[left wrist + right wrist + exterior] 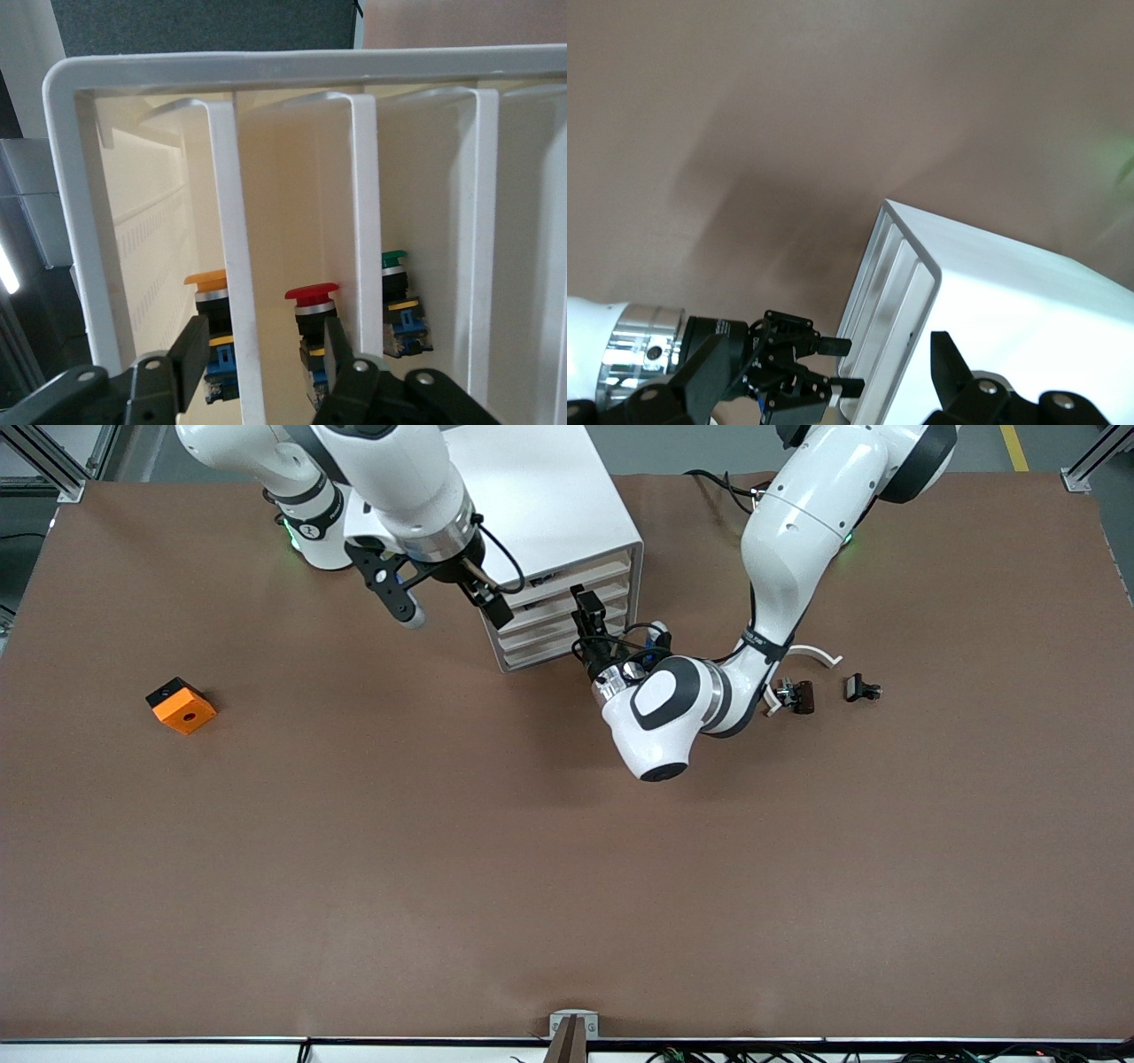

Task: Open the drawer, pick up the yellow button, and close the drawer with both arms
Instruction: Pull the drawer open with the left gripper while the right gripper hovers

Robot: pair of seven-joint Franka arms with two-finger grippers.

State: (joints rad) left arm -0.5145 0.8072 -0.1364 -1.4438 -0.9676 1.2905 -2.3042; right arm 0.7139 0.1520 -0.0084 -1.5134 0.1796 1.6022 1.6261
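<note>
On right arm: unreadable marking.

High front camera faces both arms; wrist cameras share the cabinet.

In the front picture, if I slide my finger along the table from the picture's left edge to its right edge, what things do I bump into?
Orange square block with a hole → white boxy cabinet with cream drawers → small dark clip with a white arc → small black clip.

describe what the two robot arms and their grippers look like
Both the left arm and the right arm have glossy white rounded shells with black joint rings and silver wrist collars. Thin black cables loop near each wrist. The left gripper and right gripper are black, with two flat fingers.
</note>
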